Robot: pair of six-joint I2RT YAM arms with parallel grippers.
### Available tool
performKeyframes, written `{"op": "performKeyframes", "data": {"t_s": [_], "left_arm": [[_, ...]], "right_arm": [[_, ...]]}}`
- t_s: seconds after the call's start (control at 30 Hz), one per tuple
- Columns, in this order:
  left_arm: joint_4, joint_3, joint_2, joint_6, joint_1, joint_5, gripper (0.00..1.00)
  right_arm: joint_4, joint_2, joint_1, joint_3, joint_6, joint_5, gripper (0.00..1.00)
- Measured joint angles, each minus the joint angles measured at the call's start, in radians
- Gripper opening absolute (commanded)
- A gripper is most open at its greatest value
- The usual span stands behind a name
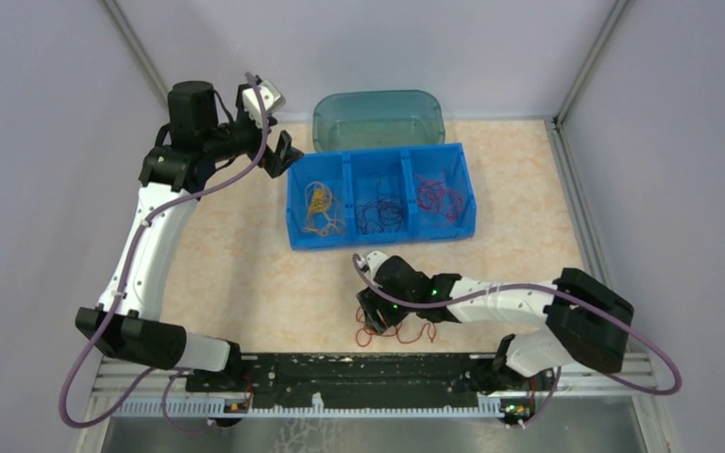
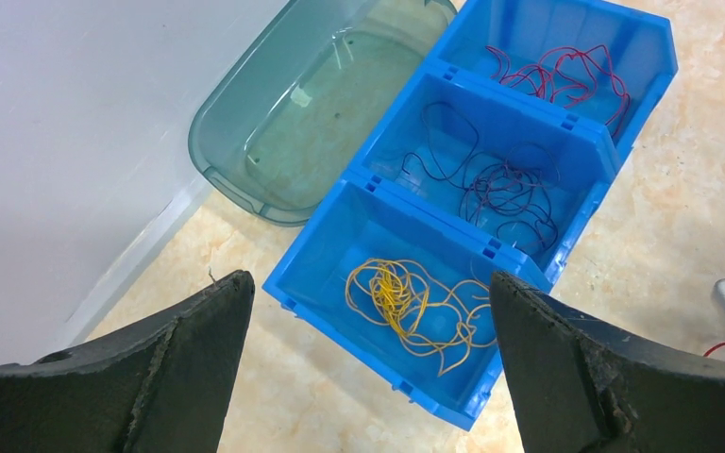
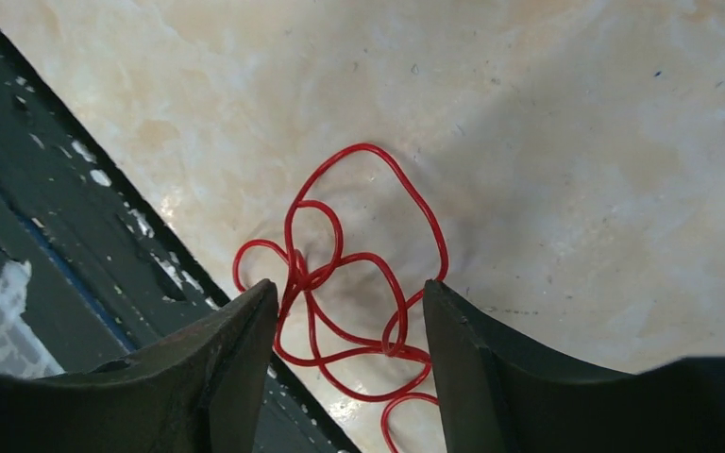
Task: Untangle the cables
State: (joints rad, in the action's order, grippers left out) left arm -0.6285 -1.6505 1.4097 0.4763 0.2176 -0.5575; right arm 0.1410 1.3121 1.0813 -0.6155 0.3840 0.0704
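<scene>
While right tool [image 3: 347, 293] straddles red cable [image 3: 297, 274], left tool [image 2: 370, 278] gaping

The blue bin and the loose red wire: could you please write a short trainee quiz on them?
1. True or false: the thin yellow wires lie in the middle compartment of the blue plastic three-compartment bin.
2. The loose red wire tangle lies: A inside the bin; B on the beige tabletop between the fingers of the right gripper; C over the bin's rim.
3. Which gripper stands wide open near the bin?
Key: 1 false; 2 B; 3 left gripper.
</scene>
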Motion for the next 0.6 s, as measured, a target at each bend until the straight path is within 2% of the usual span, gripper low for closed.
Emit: {"op": "performKeyframes", "data": {"t_s": [0.1, 0.23, 0.3, 0.33, 0.5, 0.6], "left_arm": [[0.000, 0.015, -0.017, 0.000, 0.000, 0.000, 0.99], [0.004, 0.019, -0.023, -0.005, 0.000, -0.008, 0.99], [0.013, 0.032, -0.027, -0.005, 0.000, -0.011, 0.99], [0.016, 0.040, -0.030, -0.005, 0.000, -0.011, 0.99], [0.021, 0.066, -0.034, -0.005, 0.000, -0.011, 0.99], [0.019, 0.069, -0.034, -0.005, 0.000, -0.009, 0.99]], "right_arm": [[-0.007, 0.069, 0.010, -0.002, 0.000, -0.001, 0.45], [-0.006, 0.100, 0.016, -0.021, -0.008, -0.016, 0.14], [-0.007, 0.093, 0.019, -0.021, -0.005, -0.025, 0.03], [-0.003, 0.085, 0.019, -0.021, -0.001, -0.033, 0.00], [0.077, -0.030, 0.004, -0.074, 0.012, -0.066, 0.00], [0.123, -0.138, -0.061, -0.161, 0.013, -0.063, 0.00]]}}
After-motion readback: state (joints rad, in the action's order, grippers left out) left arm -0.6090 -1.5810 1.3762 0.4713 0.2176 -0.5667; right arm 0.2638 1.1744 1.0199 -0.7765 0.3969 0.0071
